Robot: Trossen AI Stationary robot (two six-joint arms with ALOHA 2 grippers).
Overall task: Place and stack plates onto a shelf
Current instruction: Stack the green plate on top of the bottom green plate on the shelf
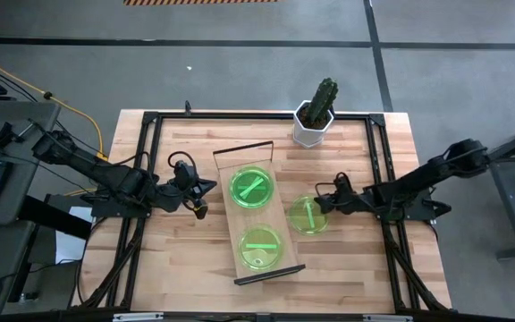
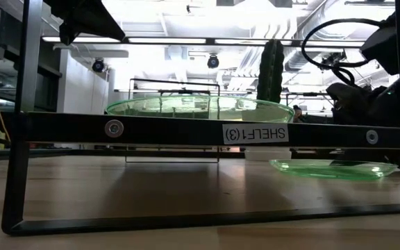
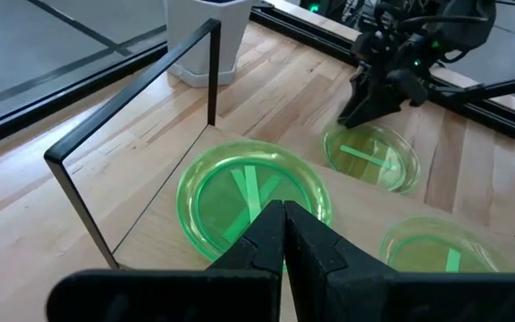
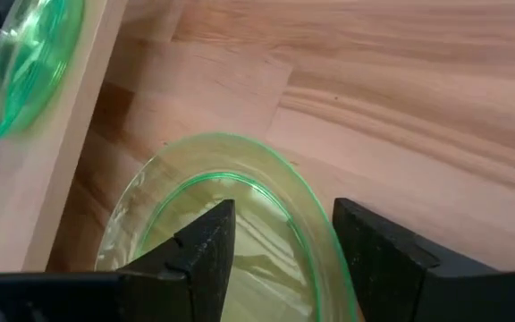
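Note:
The light-wood shelf (image 1: 232,224) lies in the table's middle. On its far half sit green plates (image 1: 251,188) with crossed bar marks, stacked flat. One more plate (image 1: 261,248) rests on its near half. Another plate (image 1: 308,216) lies flat on the table just right of the shelf. My right gripper (image 1: 322,204) is open at that plate's right rim, one finger over the inside and one outside. My left gripper (image 1: 206,190) is shut, hovering left of the shelf beside the far stack (image 3: 253,192). My right gripper (image 4: 284,210) stands astride the rim (image 4: 316,219) of the plate on the table, one finger (image 4: 208,241) over its inside and the other (image 4: 374,250) outside it, slanting down from the table's right. I cannot tell whether either finger touches the plate, which lies flat on the wood.
A white pot with a cactus (image 1: 314,125) stands near the far edge, behind the shelf's far right corner. The shelf's thin dark frame ends (image 1: 244,148) rise at both short sides. A black frame (image 1: 378,121) borders the tabletop. Bare wood (image 1: 177,255) lies left of the shelf.

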